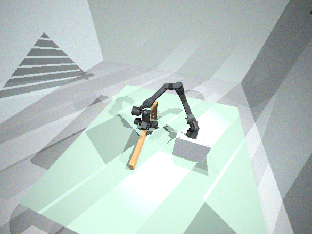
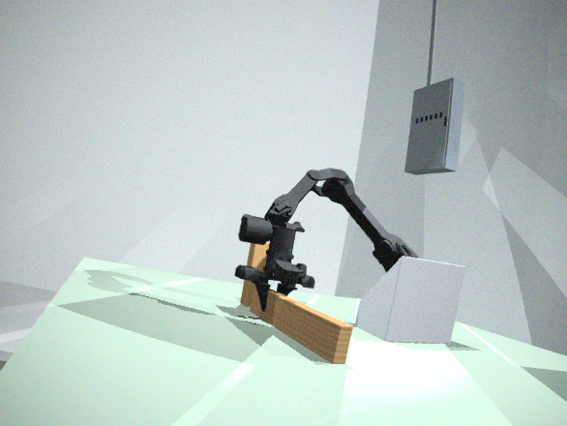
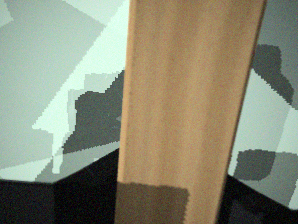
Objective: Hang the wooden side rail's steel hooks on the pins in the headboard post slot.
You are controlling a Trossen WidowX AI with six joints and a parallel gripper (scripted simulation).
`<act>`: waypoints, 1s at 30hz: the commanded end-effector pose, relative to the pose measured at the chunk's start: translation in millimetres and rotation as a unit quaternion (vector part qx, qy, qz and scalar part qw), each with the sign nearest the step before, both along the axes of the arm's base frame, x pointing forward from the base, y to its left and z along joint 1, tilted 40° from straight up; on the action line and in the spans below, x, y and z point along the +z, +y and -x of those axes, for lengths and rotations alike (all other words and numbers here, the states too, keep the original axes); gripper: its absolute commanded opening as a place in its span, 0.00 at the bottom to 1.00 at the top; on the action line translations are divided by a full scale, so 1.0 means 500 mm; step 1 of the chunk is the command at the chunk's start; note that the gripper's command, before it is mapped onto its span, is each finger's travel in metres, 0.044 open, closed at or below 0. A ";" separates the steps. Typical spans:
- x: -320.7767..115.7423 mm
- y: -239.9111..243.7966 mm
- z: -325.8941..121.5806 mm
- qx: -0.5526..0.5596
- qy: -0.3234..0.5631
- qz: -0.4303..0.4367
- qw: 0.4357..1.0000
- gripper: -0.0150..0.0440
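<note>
The wooden rail [image 1: 138, 150] [image 2: 310, 324] [image 3: 185, 100] stands on its narrow edge along the table, its plain end toward the cameras. My gripper [image 1: 144, 130] [image 2: 274, 301] [image 3: 156, 157] is shut on the rail near its other end, one finger on each side, pointing down. The wooden post [image 1: 154, 108] [image 2: 257, 253] stands upright just behind the gripper; part of its dark slot side shows in the top view. The gripper covers the rail's hook end. The hooks cannot be seen, and the pins cannot be made out clearly.
The arm's white base block [image 1: 191, 149] [image 2: 426, 302] stands right of the rail, and the arm arches from it to the gripper. The pale green table [image 1: 93, 194] [image 2: 145, 378] carries shadows and bright patches. A grey box [image 2: 428, 136] hangs in the background.
</note>
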State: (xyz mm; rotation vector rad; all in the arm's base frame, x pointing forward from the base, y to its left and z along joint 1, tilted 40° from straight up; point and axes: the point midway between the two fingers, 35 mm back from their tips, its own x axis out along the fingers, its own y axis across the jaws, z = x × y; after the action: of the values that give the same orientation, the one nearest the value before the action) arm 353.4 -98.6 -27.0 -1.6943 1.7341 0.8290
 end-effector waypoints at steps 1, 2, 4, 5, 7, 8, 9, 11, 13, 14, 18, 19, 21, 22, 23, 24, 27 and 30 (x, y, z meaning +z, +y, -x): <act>0.000 -0.001 -0.002 -0.019 -0.017 0.002 1.000 0.25; 0.001 -0.001 -0.002 -0.022 -0.020 0.002 1.000 0.25; 0.001 0.000 -0.001 -0.029 -0.026 0.003 0.999 0.25; 0.001 0.000 0.000 -0.030 -0.027 0.003 0.999 0.25; 0.001 0.000 0.002 -0.030 -0.027 0.003 0.999 0.25; 0.001 0.000 0.002 -0.030 -0.027 0.003 0.999 0.25; 0.001 0.000 0.003 -0.030 -0.027 0.003 0.999 0.25; 0.001 0.000 0.005 -0.030 -0.027 0.003 0.999 0.25; 0.001 0.000 0.007 -0.030 -0.027 0.003 0.999 0.25; 0.000 0.000 0.008 -0.030 -0.027 0.003 0.999 0.25; 0.000 0.000 0.011 -0.030 -0.027 0.003 0.999 0.25; 0.000 0.000 0.012 -0.030 -0.027 0.003 0.999 0.25; 0.000 0.000 0.014 -0.030 -0.027 0.003 0.999 0.25; 0.000 0.000 0.014 -0.030 -0.027 0.003 0.999 0.25; 0.000 0.001 0.015 -0.030 -0.027 0.003 0.999 0.25; 0.000 0.001 0.016 -0.030 -0.027 0.003 0.999 0.25; 0.000 0.001 0.019 -0.030 -0.027 0.003 0.999 0.25; 0.000 0.001 0.015 -0.026 -0.023 0.002 0.999 0.25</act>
State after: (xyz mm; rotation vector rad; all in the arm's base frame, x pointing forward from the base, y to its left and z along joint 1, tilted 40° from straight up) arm 345.6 -98.2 -27.2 -1.6501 1.7414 0.7572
